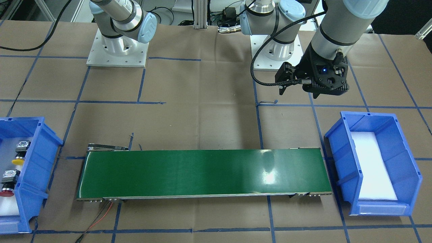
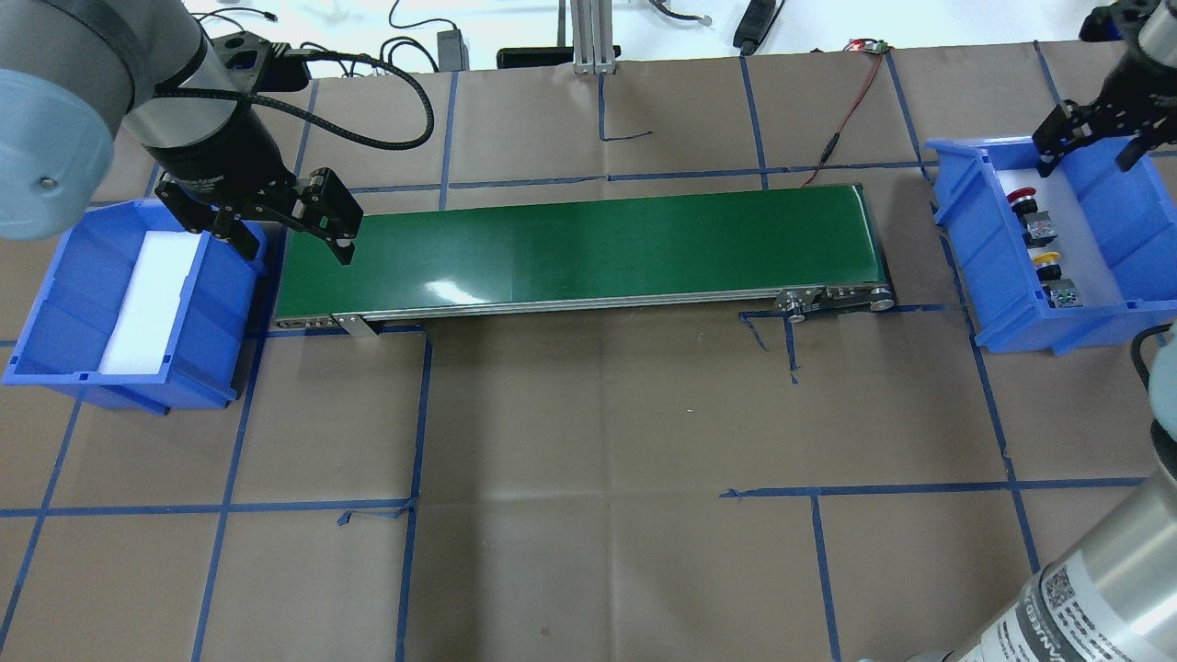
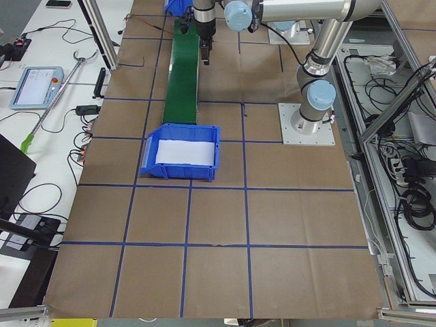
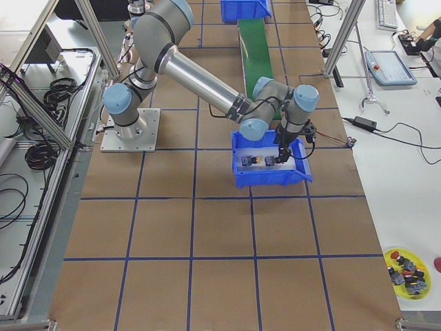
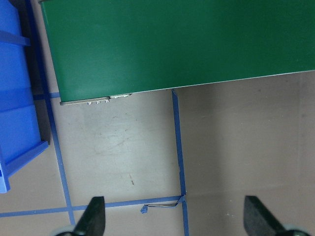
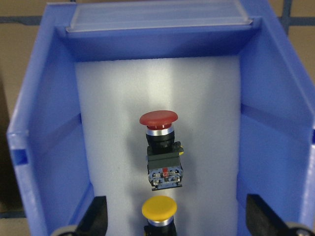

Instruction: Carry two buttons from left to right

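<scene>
The red button (image 6: 158,118) and the yellow button (image 6: 159,208) lie on their sides on white foam in the blue bin (image 2: 1131,221) at the robot's right. They also show in the overhead view, red (image 2: 1021,195) and yellow (image 2: 1045,259). My right gripper (image 2: 1085,164) hangs open and empty above this bin, with its fingers (image 6: 96,219) on either side of the yellow button and higher than it. My left gripper (image 2: 296,241) is open and empty above the table beside the left end of the green conveyor belt (image 2: 588,244).
A second blue bin (image 2: 55,303) holding only a white foam pad stands past the belt's left end. Brown paper with blue tape lines covers the table. A red and black wire (image 2: 846,110) runs from the belt's right end.
</scene>
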`<act>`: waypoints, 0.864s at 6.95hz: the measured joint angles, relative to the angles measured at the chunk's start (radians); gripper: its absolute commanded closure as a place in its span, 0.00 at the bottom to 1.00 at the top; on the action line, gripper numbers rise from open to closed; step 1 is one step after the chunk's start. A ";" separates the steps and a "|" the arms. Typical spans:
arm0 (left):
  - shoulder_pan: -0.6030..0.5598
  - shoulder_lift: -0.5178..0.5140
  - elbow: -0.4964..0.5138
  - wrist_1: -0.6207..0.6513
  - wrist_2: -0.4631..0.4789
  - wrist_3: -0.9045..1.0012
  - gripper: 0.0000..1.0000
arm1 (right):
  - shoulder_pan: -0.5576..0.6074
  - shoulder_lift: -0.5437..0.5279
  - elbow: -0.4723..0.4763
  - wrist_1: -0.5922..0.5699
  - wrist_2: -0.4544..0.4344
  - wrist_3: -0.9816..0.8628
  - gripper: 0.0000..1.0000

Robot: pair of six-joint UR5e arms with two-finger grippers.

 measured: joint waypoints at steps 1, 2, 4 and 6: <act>0.000 0.000 0.000 0.000 0.000 0.000 0.00 | 0.004 -0.071 0.001 0.002 0.032 0.000 0.00; 0.000 0.000 0.000 0.000 0.000 0.000 0.00 | 0.012 -0.142 0.002 0.022 0.057 0.001 0.00; -0.001 0.000 0.000 0.000 0.000 0.000 0.00 | 0.086 -0.258 0.009 0.173 0.104 0.075 0.00; -0.001 0.000 0.000 0.000 0.000 0.000 0.00 | 0.239 -0.342 0.026 0.240 0.150 0.284 0.00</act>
